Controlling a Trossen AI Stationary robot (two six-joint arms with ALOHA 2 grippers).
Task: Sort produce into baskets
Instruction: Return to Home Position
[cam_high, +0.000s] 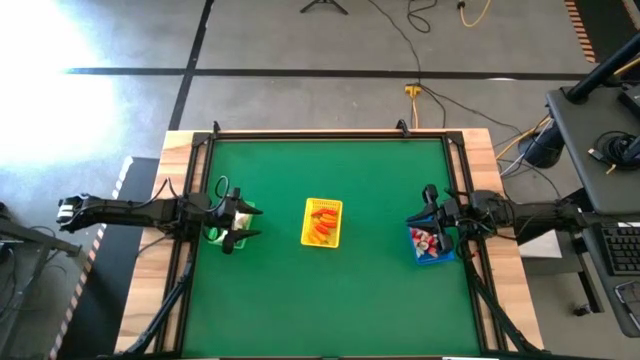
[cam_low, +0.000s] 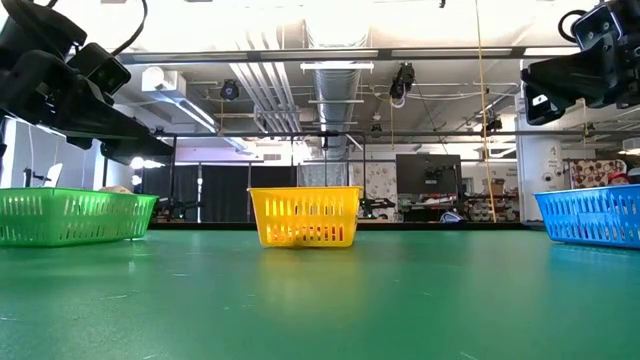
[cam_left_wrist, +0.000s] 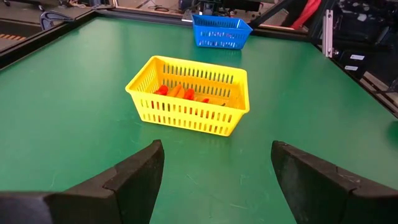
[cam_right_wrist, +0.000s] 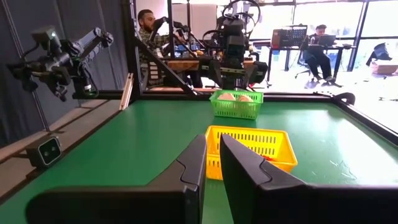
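Note:
Three baskets stand in a row across the green table. The green basket at the left holds cream pieces. The yellow basket in the middle holds orange pieces. The blue basket at the right holds red-and-white pieces. My left gripper hangs open above the green basket, pointing toward the yellow one. My right gripper is shut above the blue basket, its fingers nearly together, with nothing between them.
Green table surface lies open in front of and behind the baskets. A black frame runs round the table's edge. People sit in the room beyond the table's left side.

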